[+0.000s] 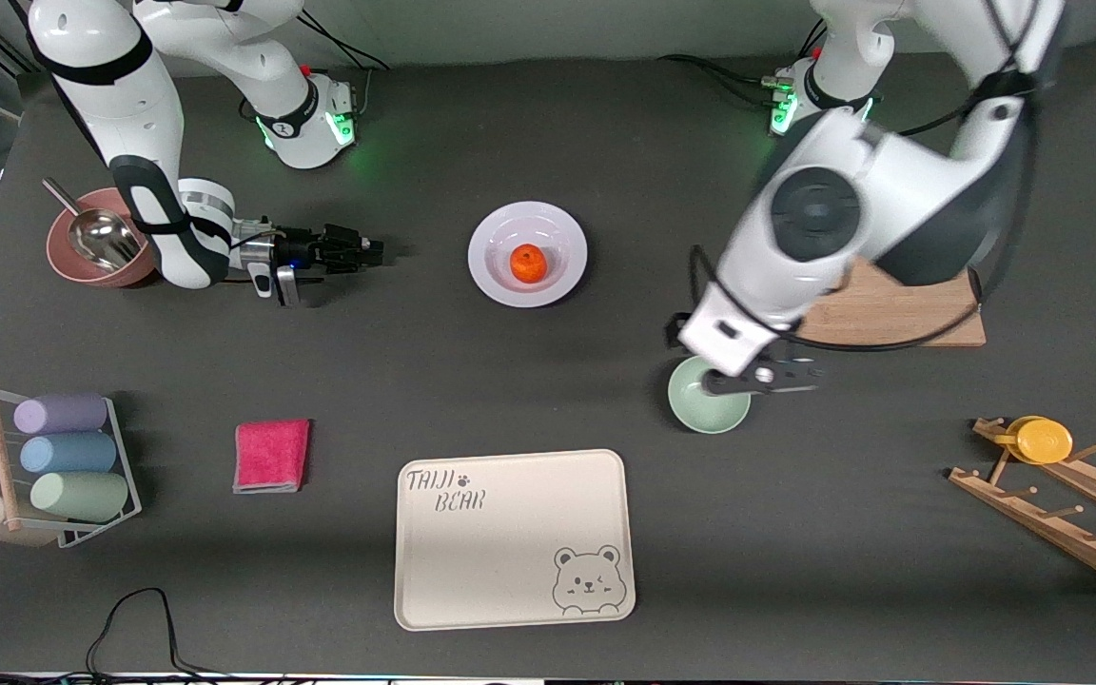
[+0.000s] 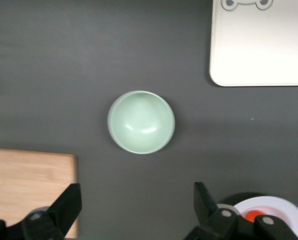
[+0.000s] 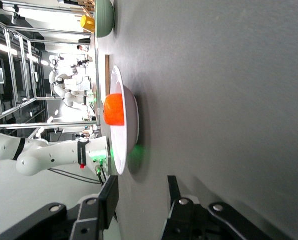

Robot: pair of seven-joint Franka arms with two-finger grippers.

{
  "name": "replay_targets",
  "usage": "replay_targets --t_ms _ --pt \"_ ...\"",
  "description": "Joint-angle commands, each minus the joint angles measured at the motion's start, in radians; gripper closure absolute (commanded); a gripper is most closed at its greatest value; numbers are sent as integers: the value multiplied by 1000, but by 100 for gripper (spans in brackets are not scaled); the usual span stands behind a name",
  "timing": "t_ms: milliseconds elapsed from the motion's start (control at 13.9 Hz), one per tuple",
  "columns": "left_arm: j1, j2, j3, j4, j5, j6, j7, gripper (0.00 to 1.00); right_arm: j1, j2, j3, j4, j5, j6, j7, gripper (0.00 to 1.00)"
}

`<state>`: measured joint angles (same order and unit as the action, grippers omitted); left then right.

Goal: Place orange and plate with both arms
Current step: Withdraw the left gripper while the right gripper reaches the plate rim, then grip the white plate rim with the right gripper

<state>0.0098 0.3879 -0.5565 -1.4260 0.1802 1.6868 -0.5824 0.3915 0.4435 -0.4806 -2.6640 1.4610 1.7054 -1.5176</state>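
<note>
The white plate (image 1: 489, 249) lies mid-table with the orange (image 1: 529, 264) in its hollow. My right gripper (image 1: 372, 252) reaches level and low over the table beside the plate, on the side of the right arm's end, and points at it. It is open, nothing between its fingers. In the right wrist view the plate (image 3: 130, 145) and orange (image 3: 114, 109) stand ahead of that gripper (image 3: 141, 197). My left gripper (image 1: 776, 376) hangs open over the mint-green bowl (image 1: 705, 404), fingers spread wide (image 2: 137, 197) above bare table beside the bowl (image 2: 141, 121).
A pink bowl with a metal scoop (image 1: 96, 249) sits by the right arm. A pink cloth (image 1: 272, 455), the beige bear tray (image 1: 513, 538) and a cup rack (image 1: 63, 457) lie nearer the camera. A wooden board (image 1: 900, 309) and a peg rack with a yellow mug (image 1: 1043, 440) occupy the left arm's end.
</note>
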Motion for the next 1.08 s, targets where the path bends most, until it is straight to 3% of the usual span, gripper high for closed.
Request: replay_targets --t_ms 0,72,288,432,577,649,1009 --pt "106 -66 -3 13 -28 -109 201 0 84 40 8 24 103 -9 -32 53" --pt "134 -105 9 25 -36 -145 273 0 114 41 13 25 142 -9 -32 53" --pt "136 -207 166 16 -86 -206 491 0 200 52 14 39 241 -4 -27 53" --pt "75 -292 350 -19 -131 -216 565 0 257 61 14 45 300 -3 -21 53" --pt "-61 -355 554 -56 -148 -204 614 0 305 70 14 53 355 -3 -19 53" --pt "-89 -372 616 -62 -168 -197 666 0 325 72 16 55 390 -3 -19 53" --pt "-38 -495 615 -217 -168 -116 748 0 405 107 52 81 533 -1 -18 53"
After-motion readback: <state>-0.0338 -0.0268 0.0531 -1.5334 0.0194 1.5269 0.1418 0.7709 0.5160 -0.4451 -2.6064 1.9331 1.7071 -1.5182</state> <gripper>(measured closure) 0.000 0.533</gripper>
